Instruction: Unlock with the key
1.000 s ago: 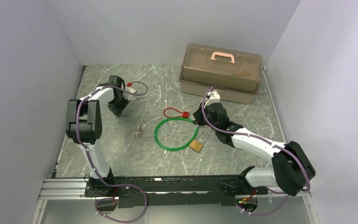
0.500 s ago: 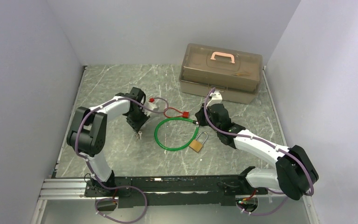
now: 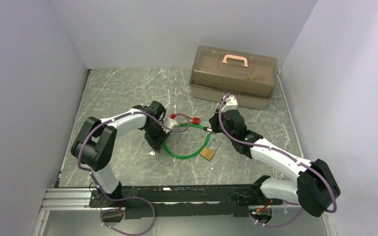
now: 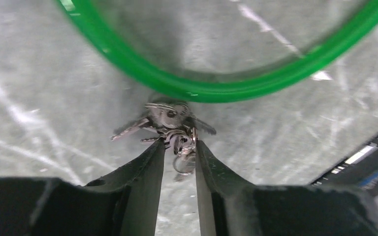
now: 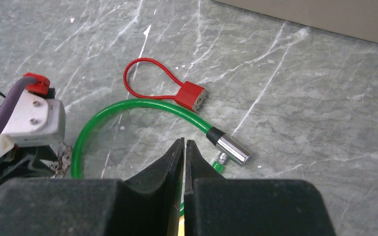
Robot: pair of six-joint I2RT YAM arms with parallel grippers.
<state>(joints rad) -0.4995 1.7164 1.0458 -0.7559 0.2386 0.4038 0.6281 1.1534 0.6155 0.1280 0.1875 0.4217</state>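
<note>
Left tool (image 4: 179,147) narrowly parted astride the keys (image 4: 170,118) beside the green cable (image 4: 226,91) — right tool (image 5: 184,142) pinched closed.

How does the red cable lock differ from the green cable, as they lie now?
The red cable lock is thin; the green cable is thicker. The red loop is small; the green one is far wider. The red one ends in a red block, the green in a silver cap. Both lie on the table.
</note>
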